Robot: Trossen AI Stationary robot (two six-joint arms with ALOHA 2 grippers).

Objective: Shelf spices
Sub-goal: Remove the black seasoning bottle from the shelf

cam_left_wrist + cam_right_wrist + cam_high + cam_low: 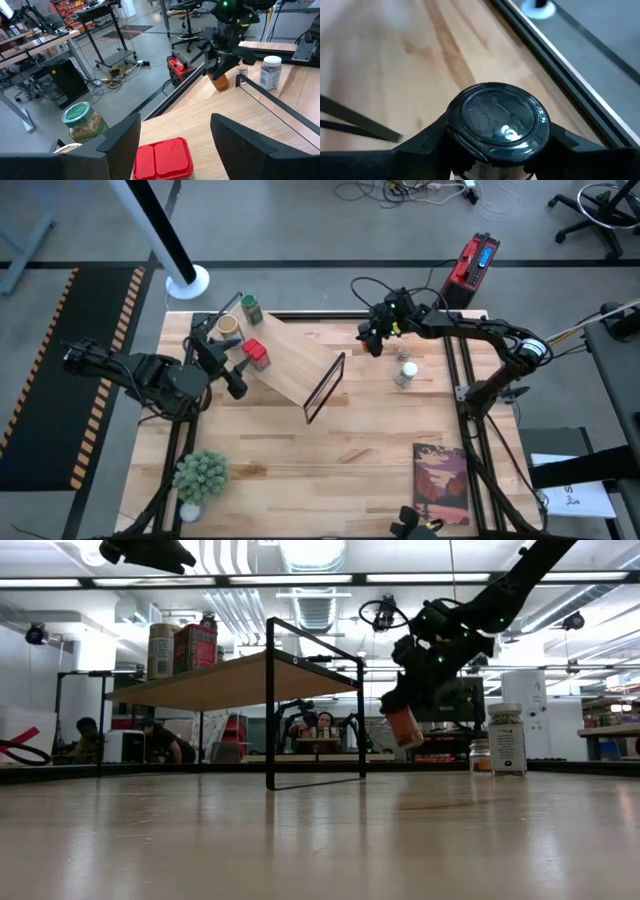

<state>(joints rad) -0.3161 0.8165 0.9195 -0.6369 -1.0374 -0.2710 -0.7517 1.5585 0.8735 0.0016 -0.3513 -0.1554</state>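
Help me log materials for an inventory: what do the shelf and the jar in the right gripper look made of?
The shelf looks like pale, matte wood, its grain showing, on a thin black frame, probably metal. The jar in the right gripper seems clear glass or plastic with brownish contents; its dark lid is glossy, likely plastic.

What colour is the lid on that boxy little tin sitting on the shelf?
Bright red. The lid of the boxy tin shows best in the left wrist view, right between the left gripper's fingers.
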